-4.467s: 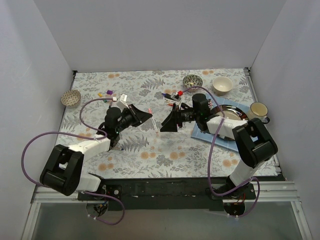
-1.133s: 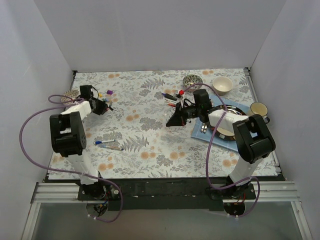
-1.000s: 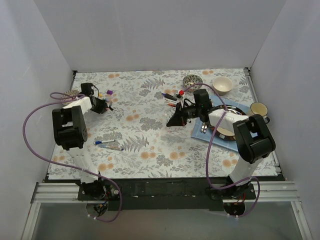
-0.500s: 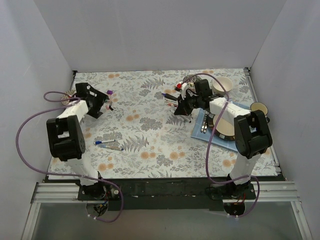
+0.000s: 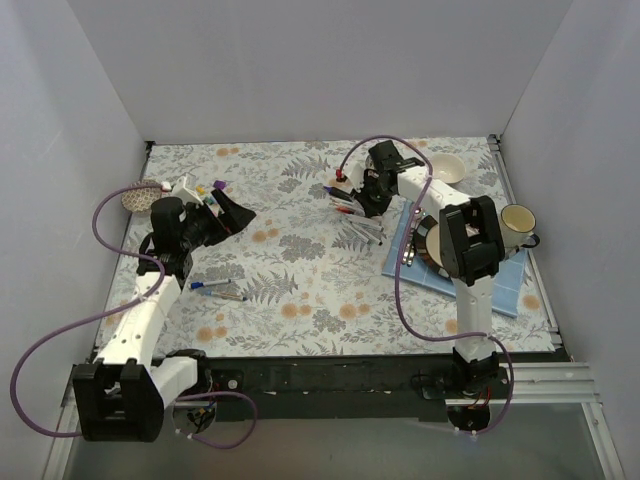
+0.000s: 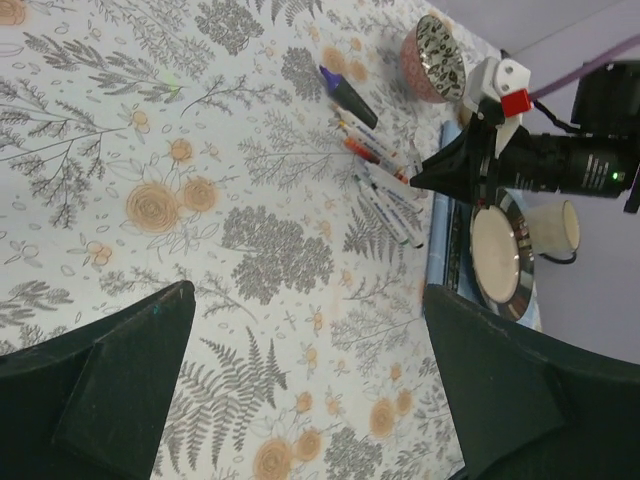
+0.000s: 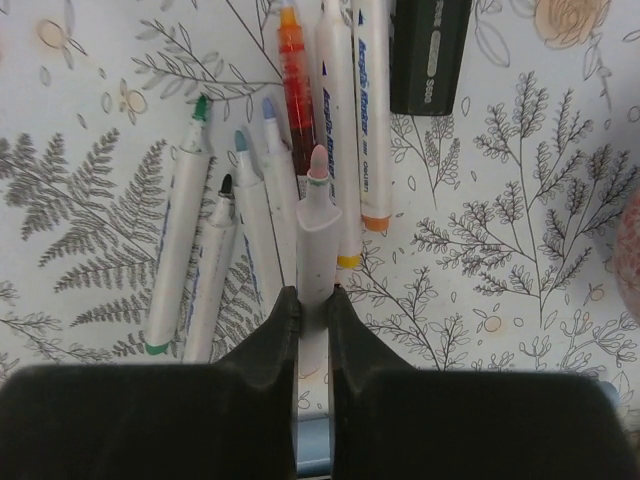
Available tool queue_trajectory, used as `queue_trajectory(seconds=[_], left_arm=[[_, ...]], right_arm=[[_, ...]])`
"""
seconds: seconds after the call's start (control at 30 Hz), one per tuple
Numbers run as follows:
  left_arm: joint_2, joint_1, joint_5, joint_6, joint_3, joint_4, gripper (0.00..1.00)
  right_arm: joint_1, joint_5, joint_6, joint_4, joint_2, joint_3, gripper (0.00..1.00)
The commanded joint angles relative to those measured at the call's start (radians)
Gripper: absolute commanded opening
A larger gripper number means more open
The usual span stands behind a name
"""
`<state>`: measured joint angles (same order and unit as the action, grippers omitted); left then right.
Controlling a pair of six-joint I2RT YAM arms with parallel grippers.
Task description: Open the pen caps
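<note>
The right fingers [image 7: 268, 345] grip a pink-tipped pen [image 7: 318, 235] just above the uncapped pens [image 7: 190, 240]. If it is released carelessly, it may roll away. The left fingers [image 6: 120, 375] stand wide open, with the pen caps [image 5: 217, 186] near them.

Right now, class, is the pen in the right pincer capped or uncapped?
Uncapped. The white pen gripped in the right pincer points away from the wrist camera, and its pink tip is bare.
</note>
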<state>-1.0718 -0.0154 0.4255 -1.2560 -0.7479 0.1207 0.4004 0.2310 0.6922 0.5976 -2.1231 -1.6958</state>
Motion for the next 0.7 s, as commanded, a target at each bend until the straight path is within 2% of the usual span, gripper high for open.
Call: queue_trajectory(seconds=[0.0, 0.13, 0.33, 0.47, 0.5, 0.53, 0.6, 0.67], left_arm=[[0.090, -0.026, -0.094, 0.101, 0.041, 0.045, 0.98], [0.099, -0.026, -0.128, 0.096, 0.035, 0.056, 0.98], [0.084, -0.026, -0.140, 0.067, 0.036, 0.063, 0.98], [0.064, -0.026, -0.166, 0.023, 0.047, 0.074, 0.98], [0.053, -0.026, -0.191, -0.015, 0.051, 0.085, 0.98], [0.047, -0.026, -0.206, -0.043, 0.058, 0.091, 0.98], [0.027, -0.026, -0.285, -0.150, 0.079, 0.128, 0.98], [0.012, -0.026, -0.362, -0.236, 0.097, 0.202, 0.85]], right_arm=[[0.026, -0.097, 0.066, 0.119, -0.038, -0.096, 0.20], [0.034, -0.087, 0.058, 0.119, -0.015, -0.114, 0.34], [0.037, 0.072, 0.012, 0.087, 0.118, -0.061, 0.37], [0.037, 0.397, -0.026, 0.004, 0.259, 0.095, 0.37], [0.038, 0.466, -0.043, -0.022, 0.281, 0.137, 0.37], [0.037, 0.622, -0.074, -0.051, 0.297, 0.225, 0.37], [0.040, 0.752, -0.127, -0.163, 0.334, 0.298, 0.37], [0.051, 0.820, -0.181, -0.206, 0.338, 0.341, 0.36]])
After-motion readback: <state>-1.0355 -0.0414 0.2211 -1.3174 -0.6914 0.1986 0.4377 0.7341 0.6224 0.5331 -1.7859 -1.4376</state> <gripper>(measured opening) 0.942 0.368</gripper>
